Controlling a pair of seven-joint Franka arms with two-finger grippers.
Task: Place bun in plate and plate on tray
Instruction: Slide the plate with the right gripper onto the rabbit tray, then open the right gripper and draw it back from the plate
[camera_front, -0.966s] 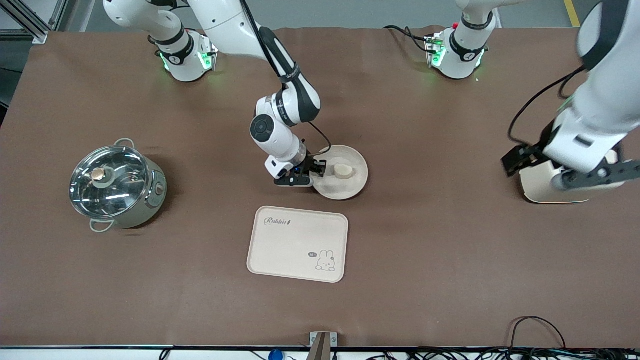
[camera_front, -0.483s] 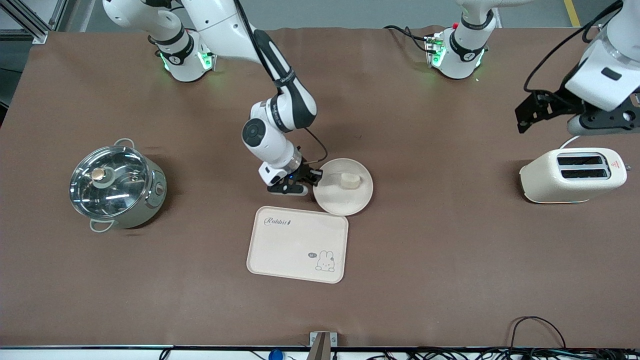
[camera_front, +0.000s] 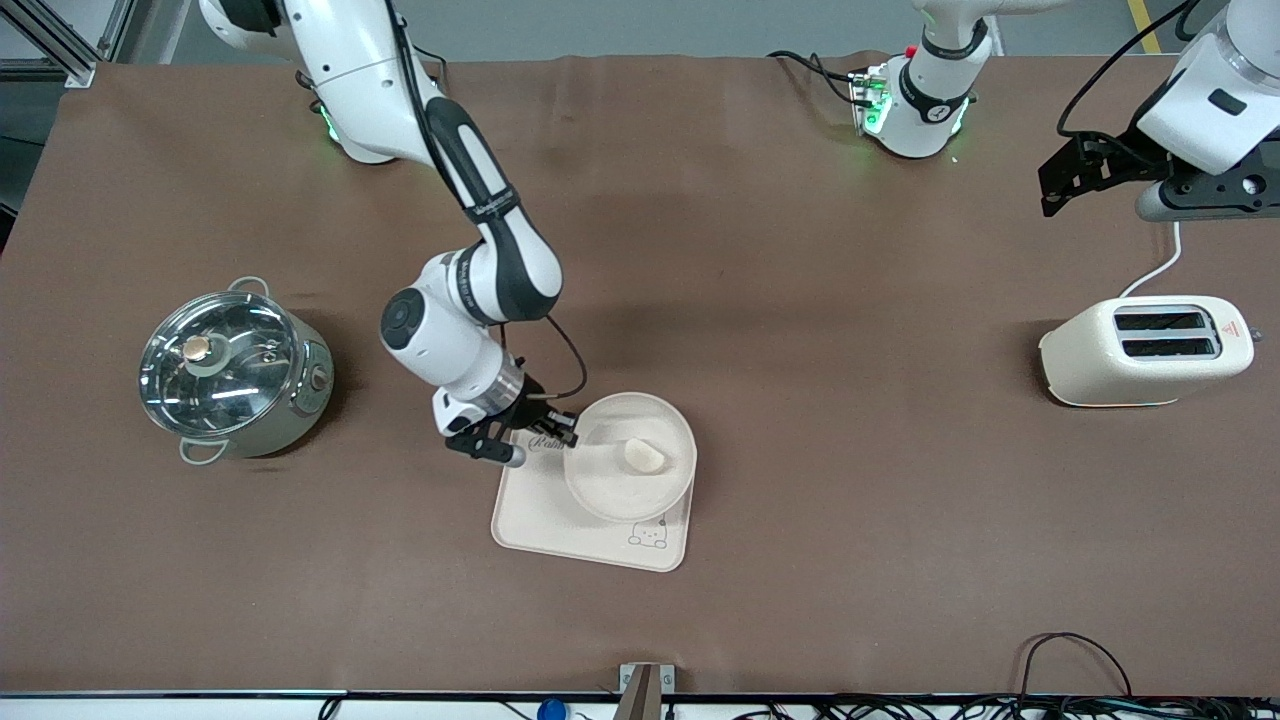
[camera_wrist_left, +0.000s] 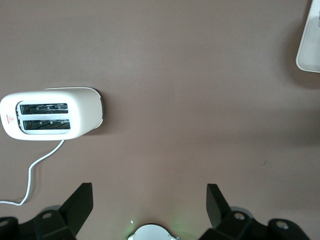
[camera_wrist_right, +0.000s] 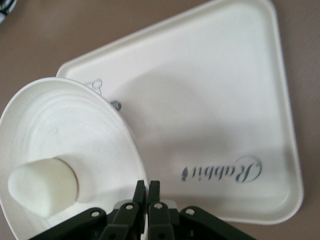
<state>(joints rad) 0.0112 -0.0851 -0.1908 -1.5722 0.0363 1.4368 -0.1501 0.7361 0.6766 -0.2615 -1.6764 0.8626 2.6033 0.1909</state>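
Note:
My right gripper (camera_front: 562, 432) is shut on the rim of the round cream plate (camera_front: 612, 480) and holds it over the tray (camera_front: 530, 512), slightly tilted. The small off-white bun (camera_front: 645, 456) lies in the plate. The plate covers part of the rabbit drawing. In the right wrist view the closed gripper (camera_wrist_right: 147, 186) pinches the plate (camera_wrist_right: 75, 130), with the bun (camera_wrist_right: 42, 186) in it and the tray (camera_wrist_right: 215, 110) beneath. My left gripper (camera_front: 1057, 185) is open and empty in the air, over the table beside the toaster; it also shows in the left wrist view (camera_wrist_left: 150, 200).
A cream toaster (camera_front: 1145, 350) with a white cord stands at the left arm's end of the table, also in the left wrist view (camera_wrist_left: 50, 114). A steel pot with a glass lid (camera_front: 232, 372) stands at the right arm's end.
My right gripper has carried the plate with the bun from the table toward the front camera and over the tray. My left gripper has risen from the toaster toward its base.

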